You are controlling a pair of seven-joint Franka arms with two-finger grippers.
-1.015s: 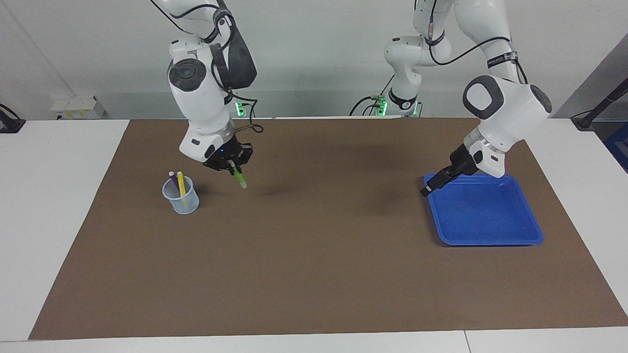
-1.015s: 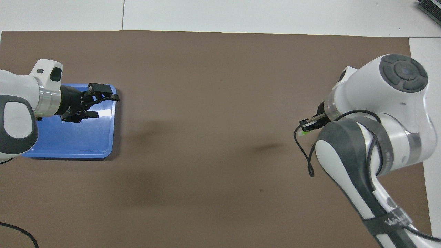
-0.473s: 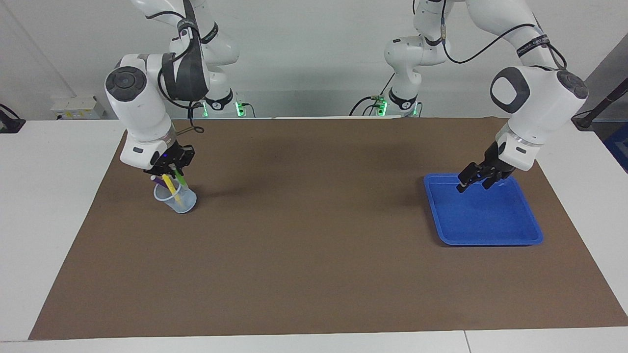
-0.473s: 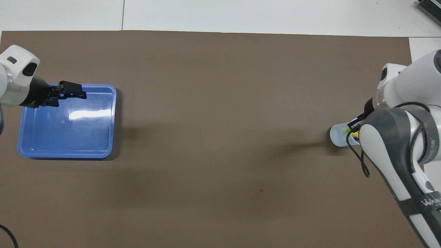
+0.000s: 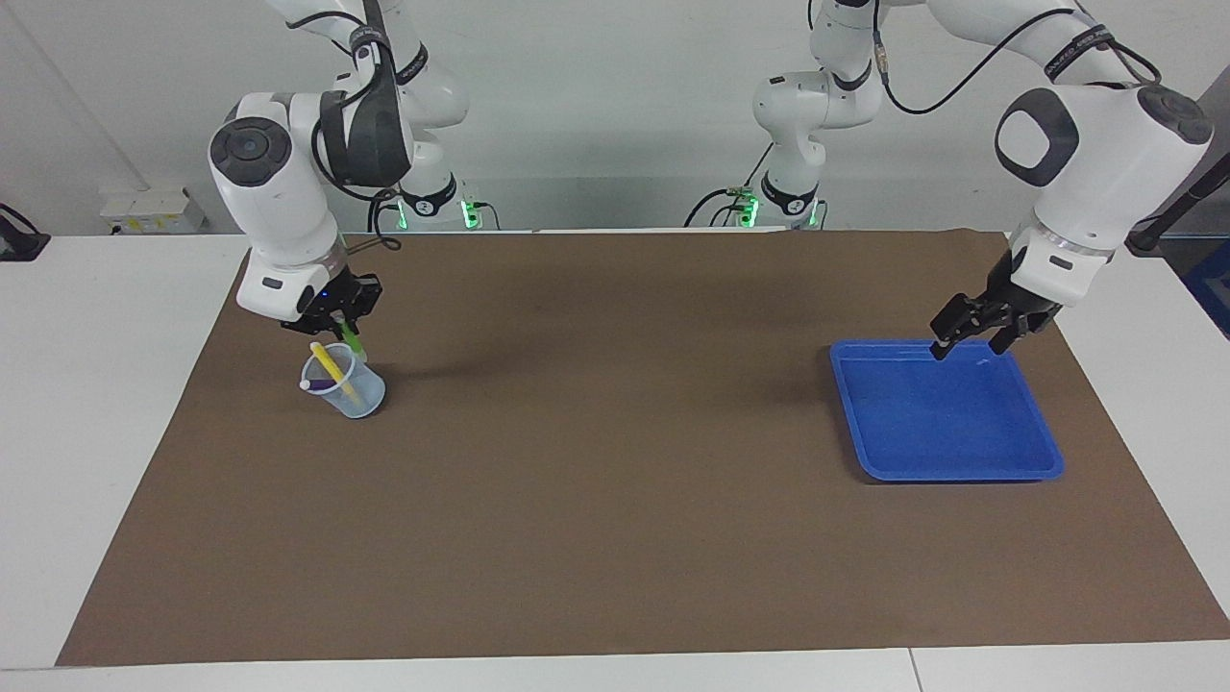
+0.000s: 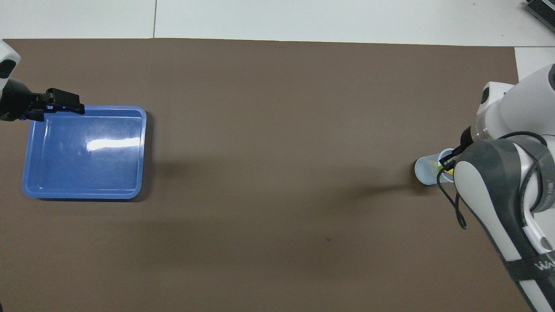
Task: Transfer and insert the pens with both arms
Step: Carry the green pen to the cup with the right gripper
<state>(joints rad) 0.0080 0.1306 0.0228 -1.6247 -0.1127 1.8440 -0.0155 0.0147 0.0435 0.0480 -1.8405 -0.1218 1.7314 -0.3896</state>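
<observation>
Yellow pen (image 5: 332, 368) and purple pen (image 5: 323, 384) cupped, tray (image 5: 947, 461) emptied; green pen (image 5: 353, 340) clamped in right pincer (image 5: 342, 332), release left; left pincer (image 5: 977, 333) wide.

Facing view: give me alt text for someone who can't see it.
The right gripper holds a green pen over a clear cup that has yellow and purple pens in it. The left gripper hangs open high over an empty blue tray.

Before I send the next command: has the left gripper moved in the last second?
Yes. The left gripper has risen and moved sideways, away from the table's middle: earlier it hung over the blue tray's corner nearest the table's middle, now higher and farther out over the tray.
</observation>
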